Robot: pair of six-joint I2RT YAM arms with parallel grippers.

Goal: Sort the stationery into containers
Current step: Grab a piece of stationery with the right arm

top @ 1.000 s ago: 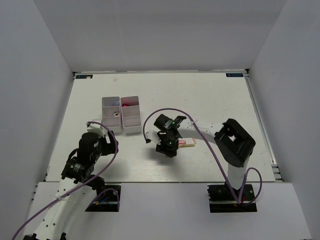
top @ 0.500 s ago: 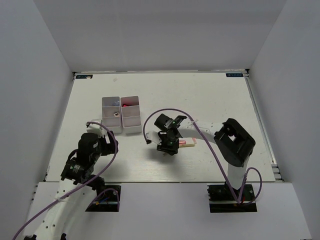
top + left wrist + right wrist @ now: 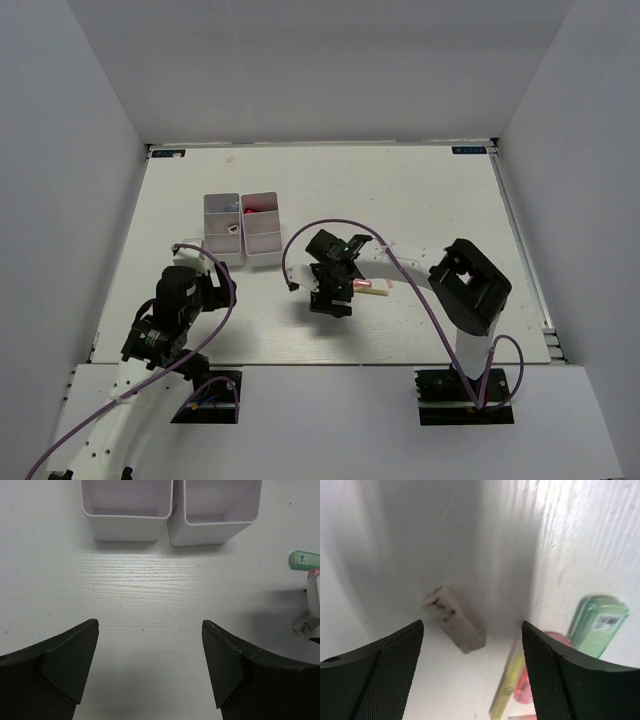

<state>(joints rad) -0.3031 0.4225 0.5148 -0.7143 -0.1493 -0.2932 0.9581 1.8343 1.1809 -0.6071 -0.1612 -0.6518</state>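
Right gripper (image 3: 471, 640), jaws spread, straddles the eraser (image 3: 454, 626), set for a pinch. Left gripper (image 3: 150, 635), jaws also apart, faces the bins (image 3: 127, 527), empty.

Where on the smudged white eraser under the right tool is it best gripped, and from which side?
Grip the eraser mid-length, across its two long faces, coming straight down from above. It is a narrow block lying flat and diagonal under the open right tool, so turning the wrist to square with it would likely help.
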